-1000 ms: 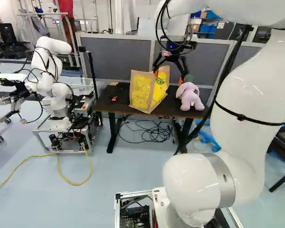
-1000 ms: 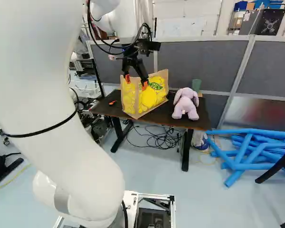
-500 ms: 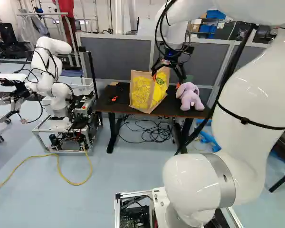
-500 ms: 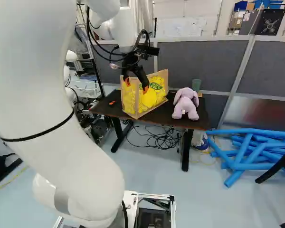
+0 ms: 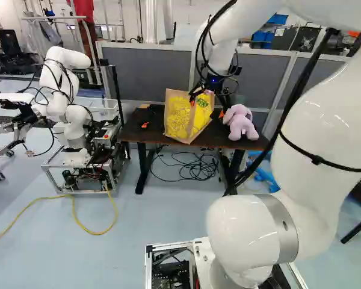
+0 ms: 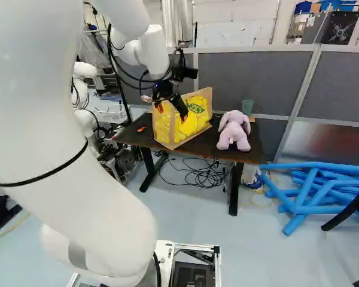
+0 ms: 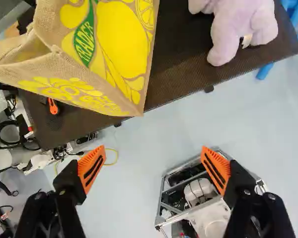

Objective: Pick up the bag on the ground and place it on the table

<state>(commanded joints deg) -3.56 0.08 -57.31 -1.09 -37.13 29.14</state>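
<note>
I am seeing the tool (image 7: 154,168) open, its two orange pads (image 7: 92,168) standing wide apart with nothing between them. Ahead of it the bag (image 7: 107,44) is standing upright on the bench (image 7: 184,74), clear of both pads, so I am judging the grasp still to be made. The weave is looking coarse and burlap-like, fairly stiff since the walls are holding themselves up, yet soft enough to fold under a pinch. I am guessing it light; what it is carrying inside I cannot tell. It is not seeming fragile or slippery, though a bite low on a broad printed face would likely be buckling it. To grip it, I am choosing the upper rim (image 7: 17,67), near the middle, one finger each side of the cloth, keeping away from the plush toy (image 7: 236,29) beside it
</note>
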